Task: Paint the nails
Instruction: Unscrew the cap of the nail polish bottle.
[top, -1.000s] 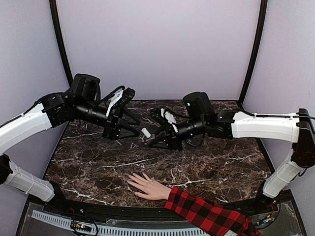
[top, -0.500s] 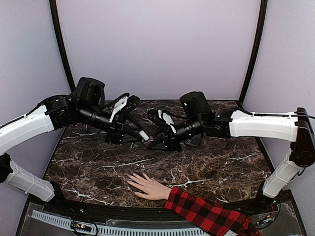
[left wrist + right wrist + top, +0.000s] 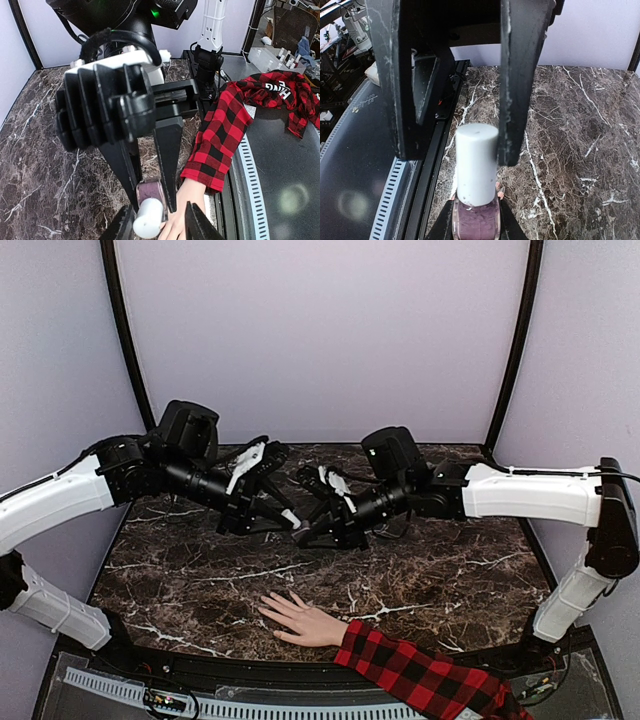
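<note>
We see both arms reaching in from either side and meeting in the air above the middle of the dark marble table (image 3: 455, 575). The right gripper (image 3: 152, 196) is clamped on the glass body of a small polish bottle (image 3: 475, 220). The glass shows a dusky purple between its two black fingers, and we read the grip as firm. The bottle's white cap (image 3: 476, 165) sticks out past those fingers toward the other arm. The left gripper (image 3: 463, 150) straddles this cap with its jaws parted. In the right wrist view one of its fingers (image 3: 517, 85) lies against the cap's side, or just beside it. We see a narrow gap between the cap and the other finger, so we do not count the cap as gripped. In the top view the two tools sit nose to nose, well above the tabletop. The pale hand (image 3: 305, 622) lies flat at the near edge of the table, below and in front of the bottle and well apart from both grippers. Its fingers are spread and point left and slightly toward the far edge of the table. The nails (image 3: 267, 609) sit at those fingertips, too small for us to tell their colour. A red-and-black plaid sleeve (image 3: 410, 672) covers the wrist and trails off the near right edge.
</note>
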Robot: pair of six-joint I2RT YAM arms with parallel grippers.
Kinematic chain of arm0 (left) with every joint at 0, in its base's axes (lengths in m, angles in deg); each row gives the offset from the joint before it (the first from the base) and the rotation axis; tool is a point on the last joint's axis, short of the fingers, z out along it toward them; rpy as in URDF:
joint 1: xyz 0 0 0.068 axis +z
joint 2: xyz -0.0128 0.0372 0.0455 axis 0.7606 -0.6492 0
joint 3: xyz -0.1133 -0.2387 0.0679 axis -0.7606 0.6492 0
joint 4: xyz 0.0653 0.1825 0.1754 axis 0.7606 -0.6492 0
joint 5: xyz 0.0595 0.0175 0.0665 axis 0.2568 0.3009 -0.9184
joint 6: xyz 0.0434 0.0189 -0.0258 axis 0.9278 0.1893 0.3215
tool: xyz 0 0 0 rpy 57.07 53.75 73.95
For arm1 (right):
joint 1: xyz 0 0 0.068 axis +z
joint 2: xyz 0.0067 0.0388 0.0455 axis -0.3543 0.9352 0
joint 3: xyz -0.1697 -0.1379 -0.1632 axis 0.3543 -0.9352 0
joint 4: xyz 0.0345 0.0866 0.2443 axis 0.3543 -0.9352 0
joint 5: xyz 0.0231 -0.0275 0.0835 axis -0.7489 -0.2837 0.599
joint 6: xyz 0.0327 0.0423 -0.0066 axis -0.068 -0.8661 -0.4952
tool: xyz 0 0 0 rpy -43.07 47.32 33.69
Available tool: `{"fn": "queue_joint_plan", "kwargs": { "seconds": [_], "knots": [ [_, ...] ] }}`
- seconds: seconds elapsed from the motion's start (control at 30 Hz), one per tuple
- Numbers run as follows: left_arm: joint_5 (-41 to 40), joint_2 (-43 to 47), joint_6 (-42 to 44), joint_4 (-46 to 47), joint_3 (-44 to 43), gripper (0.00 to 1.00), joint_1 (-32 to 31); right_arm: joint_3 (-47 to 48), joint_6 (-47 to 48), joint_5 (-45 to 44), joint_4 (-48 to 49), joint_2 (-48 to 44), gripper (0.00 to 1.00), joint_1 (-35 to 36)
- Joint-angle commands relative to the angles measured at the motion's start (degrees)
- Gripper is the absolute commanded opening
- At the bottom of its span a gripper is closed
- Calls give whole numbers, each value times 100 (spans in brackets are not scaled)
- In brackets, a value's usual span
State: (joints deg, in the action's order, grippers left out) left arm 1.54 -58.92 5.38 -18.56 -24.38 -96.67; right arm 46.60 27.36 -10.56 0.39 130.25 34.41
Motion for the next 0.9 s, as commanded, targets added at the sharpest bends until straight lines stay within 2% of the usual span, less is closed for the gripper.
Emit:
{"fn": "queue_joint_plan", "kwargs": {
  "seconds": [0.0,0.4,0.57,0.73,0.87],
  "knots": [
    [-23,81,189,-89,109,36,-30,221,86,222,60,30,0,61],
    [126,372,369,223,448,28,-28,377,187,650,-213,152,0,65],
    [142,431,344,309,499,34,-25,476,253,753,-375,244,0,70],
    [180,429,313,390,521,36,-23,544,287,773,-468,302,0,81],
    [274,401,320,389,525,29,-29,555,306,780,-505,319,0,82]
  ]
}}
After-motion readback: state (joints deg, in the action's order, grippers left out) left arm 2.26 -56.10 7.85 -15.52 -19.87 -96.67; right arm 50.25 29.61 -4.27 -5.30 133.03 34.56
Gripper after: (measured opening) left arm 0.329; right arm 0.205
